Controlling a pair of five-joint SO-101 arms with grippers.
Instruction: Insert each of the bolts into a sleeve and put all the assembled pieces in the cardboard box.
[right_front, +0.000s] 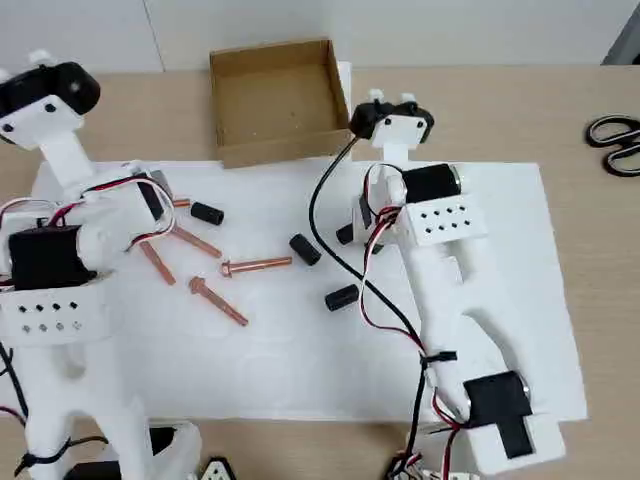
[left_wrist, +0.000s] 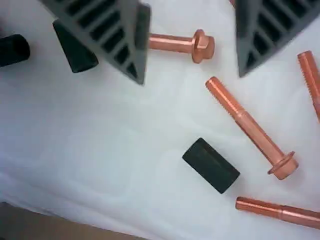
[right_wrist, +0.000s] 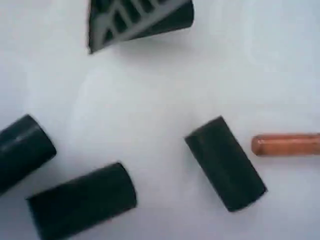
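Several loose bolts (right_front: 255, 265) and sleeves (right_front: 304, 249) on paper (right_front: 300, 370)

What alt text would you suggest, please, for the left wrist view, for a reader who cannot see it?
The left gripper, open, hangs over a white sheet strewn with copper-coloured flanged bolts; one bolt head shows between its dark ribbed fingers. A black cylindrical sleeve lies beside them.

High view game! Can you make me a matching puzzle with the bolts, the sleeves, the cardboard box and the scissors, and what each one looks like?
Things:
1. bolts
2. sleeves
3. cardboard box
4. scissors

Clues:
A. short and black
B. has two loop handles
C. long and copper-coloured
D. brown and empty

Pairs: 1-C, 2-A, 3-D, 4-B.
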